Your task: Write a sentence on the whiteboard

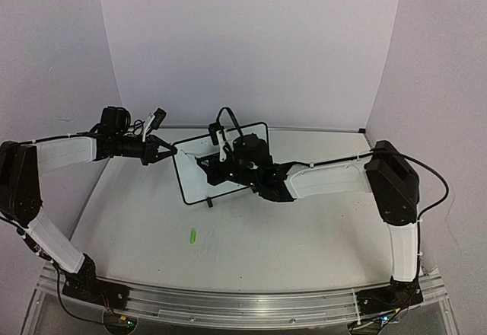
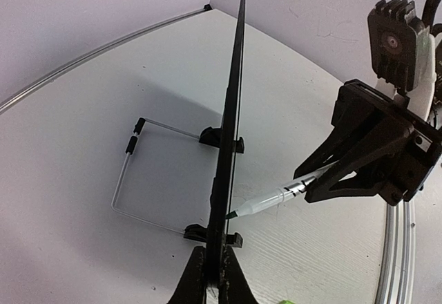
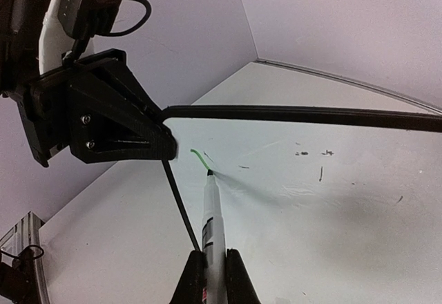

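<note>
The whiteboard (image 1: 228, 141) stands on edge at the table's middle. My left gripper (image 1: 173, 152) is shut on its left edge; in the left wrist view the fingers (image 2: 197, 280) clamp the board (image 2: 233, 110), seen edge-on. My right gripper (image 1: 204, 162) is shut on a white marker (image 3: 210, 211). The marker's tip touches the board's face (image 3: 311, 200) near the upper left corner. Of the sentence, only one short curved green stroke (image 3: 199, 157) shows, ending at the tip. The marker (image 2: 276, 195) also shows in the left wrist view, meeting the board low down.
A green marker cap (image 1: 192, 236) lies on the table in front of the board. A wire stand (image 2: 128, 173) juts out behind the board. Faint dark specks (image 3: 321, 173) dot the board's face. Walls close in at the back and sides.
</note>
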Available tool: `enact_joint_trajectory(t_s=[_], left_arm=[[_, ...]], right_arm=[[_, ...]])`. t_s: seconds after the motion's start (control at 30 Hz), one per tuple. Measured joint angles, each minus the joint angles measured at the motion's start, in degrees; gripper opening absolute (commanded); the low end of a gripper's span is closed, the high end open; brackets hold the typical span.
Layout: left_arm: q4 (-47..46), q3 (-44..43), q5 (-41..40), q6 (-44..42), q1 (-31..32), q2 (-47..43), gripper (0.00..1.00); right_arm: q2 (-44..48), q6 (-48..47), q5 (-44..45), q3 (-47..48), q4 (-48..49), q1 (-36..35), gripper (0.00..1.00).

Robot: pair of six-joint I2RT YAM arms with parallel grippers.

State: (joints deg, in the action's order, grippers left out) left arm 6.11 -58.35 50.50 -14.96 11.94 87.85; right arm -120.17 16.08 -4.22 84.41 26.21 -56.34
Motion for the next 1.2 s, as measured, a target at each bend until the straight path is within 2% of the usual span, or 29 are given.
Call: enact_joint_trajectory(t_s=[0.43, 0.8, 1.2], left_arm=[[0.05, 0.0, 0.07, -0.04, 0.0, 0.0, 0.0], [0.33, 0.0, 0.26, -0.15, 0.0, 0.0, 0.0], [0.37, 0.0, 0.28, -0.22, 0.0, 0.0, 0.0]], right_arm=[[1.82, -0.16, 2.34, -3.45, 0.89, 0.08, 0.0], [2.85, -1.91, -5.87, -3.94, 0.96, 0.71, 0.0], [2.85, -1.64, -5.44, -1.92, -0.67, 0.73, 0.0]])
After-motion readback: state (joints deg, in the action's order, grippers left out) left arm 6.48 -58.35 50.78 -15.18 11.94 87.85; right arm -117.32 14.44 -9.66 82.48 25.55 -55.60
